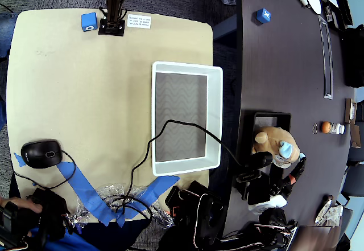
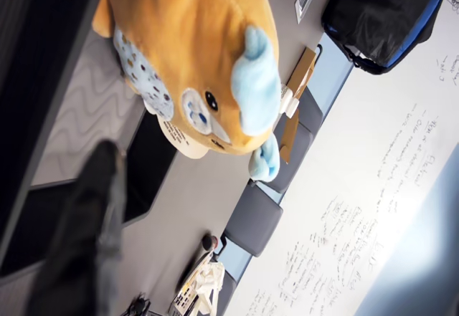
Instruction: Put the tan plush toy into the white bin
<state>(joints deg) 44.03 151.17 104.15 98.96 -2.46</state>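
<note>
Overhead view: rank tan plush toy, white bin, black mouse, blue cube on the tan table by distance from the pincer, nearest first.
1. tan plush toy: at the pincer, lower right, over the black tray.
2. white bin: centre, to the left of it.
3. black mouse: far left.
4. blue cube: top left, roughly level with the mouse; too close to call.

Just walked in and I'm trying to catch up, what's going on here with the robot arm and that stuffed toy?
The arm reaches over the dark table, and its gripper is at the tan plush toy, which sits at the black tray. In the wrist view the toy is in the upper part of the frame, right at the gripper, though a firm grip can't be confirmed. The white bin sits on the tan table with a black cable draped across it, and no toy inside yet.
</note>
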